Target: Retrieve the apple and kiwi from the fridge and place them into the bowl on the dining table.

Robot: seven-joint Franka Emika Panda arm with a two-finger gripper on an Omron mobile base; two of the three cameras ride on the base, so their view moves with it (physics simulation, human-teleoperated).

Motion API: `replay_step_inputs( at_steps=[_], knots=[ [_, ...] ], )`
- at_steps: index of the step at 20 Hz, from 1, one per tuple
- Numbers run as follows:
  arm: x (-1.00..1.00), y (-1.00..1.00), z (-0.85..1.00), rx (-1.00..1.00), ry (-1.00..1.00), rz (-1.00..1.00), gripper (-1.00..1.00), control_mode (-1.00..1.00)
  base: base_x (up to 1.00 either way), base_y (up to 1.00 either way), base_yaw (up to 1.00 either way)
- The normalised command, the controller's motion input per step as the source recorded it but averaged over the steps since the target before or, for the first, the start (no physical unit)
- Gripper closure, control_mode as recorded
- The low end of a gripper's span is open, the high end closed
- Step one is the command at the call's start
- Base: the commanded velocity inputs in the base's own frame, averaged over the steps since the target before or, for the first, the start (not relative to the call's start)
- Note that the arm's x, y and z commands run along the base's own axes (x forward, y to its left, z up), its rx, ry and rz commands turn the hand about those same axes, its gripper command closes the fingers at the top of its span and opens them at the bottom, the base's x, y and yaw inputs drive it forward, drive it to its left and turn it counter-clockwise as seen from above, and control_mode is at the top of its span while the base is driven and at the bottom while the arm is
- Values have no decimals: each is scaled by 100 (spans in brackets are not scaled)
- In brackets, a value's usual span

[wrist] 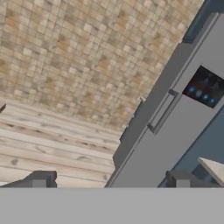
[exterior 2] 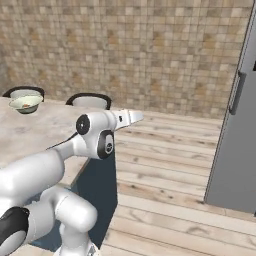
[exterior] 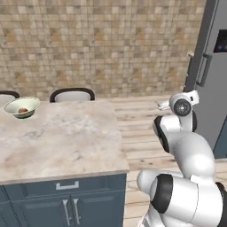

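The gripper (wrist: 109, 180) was held wide and empty, aimed at the smooth grey fridge (wrist: 175, 127); the round bowl (exterior: 22, 107) was seen on the marbled tabletop (exterior: 62, 137).

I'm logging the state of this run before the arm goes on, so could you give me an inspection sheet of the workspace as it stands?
Surface: dining table, beige marbled top on a dark blue base, mostly bare.
Job's things: bowl near the table's far left edge, with something reddish-brown inside, likely the apple; kiwi not seen. Fridge doors closed, dark handles and black dispenser panel visible.
Clutter: nothing seen.
Grippers: gripper open and empty, facing the fridge front across the floor, touching nothing.
Cables: nothing seen.
Surroundings: tan tiled wall, wooden plank floor, two chairs behind the table.
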Motion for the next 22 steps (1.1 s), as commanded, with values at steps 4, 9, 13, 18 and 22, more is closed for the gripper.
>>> replay_step_inputs(
  at_steps=[4,9,13,18,22],
  knots=[
    [0,0,0,0,0,0,-100,100,82,-9,5],
    [0,0,0,0,0,0,-100,100,47,-12,0],
    [0,0,0,0,0,0,-100,100,23,-13,0],
    [0,0,0,0,0,0,-100,100,11,-20,0],
    [0,0,0,0,0,0,-100,100,0,-34,0]
  ],
)
